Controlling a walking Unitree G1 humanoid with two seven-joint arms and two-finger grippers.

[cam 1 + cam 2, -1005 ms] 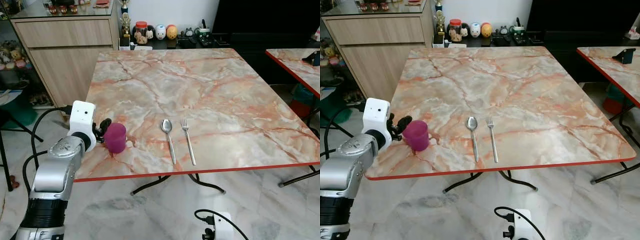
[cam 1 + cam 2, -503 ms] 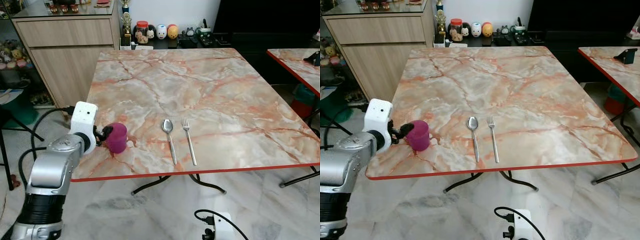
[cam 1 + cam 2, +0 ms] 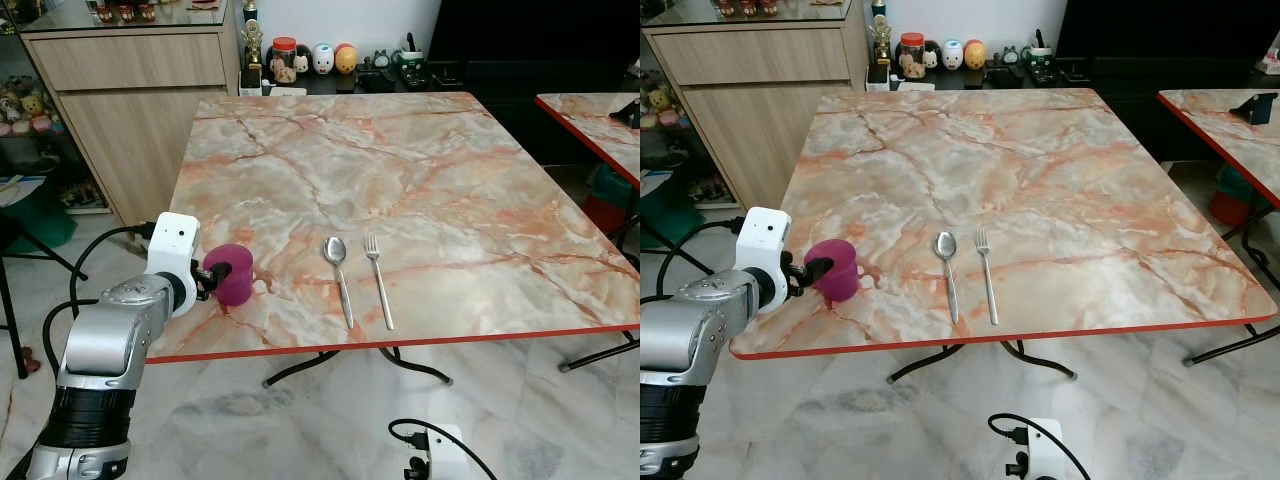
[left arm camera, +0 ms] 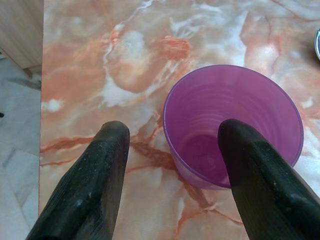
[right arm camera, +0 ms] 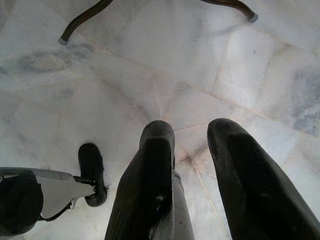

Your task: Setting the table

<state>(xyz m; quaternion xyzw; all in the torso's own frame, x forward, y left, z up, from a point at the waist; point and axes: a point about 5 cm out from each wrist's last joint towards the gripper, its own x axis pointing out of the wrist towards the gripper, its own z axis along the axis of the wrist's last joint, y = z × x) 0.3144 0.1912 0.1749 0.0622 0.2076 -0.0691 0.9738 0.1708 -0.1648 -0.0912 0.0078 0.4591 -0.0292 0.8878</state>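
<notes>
The purple cup (image 4: 233,125) is stood upright near the marble table's (image 3: 420,180) front left corner, left of the spoon (image 3: 338,273) and fork (image 3: 377,277), its thin, light, probably slippery plastic rim straddled by the left gripper's (image 4: 172,150) spread fingers, best pinched gently.

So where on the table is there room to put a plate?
The marble table is bare right of the fork out to the right edge, and across its whole far half. The near left corner is crowded: the purple cup stands there with the left gripper at its rim. The spoon lies beside the fork.
</notes>
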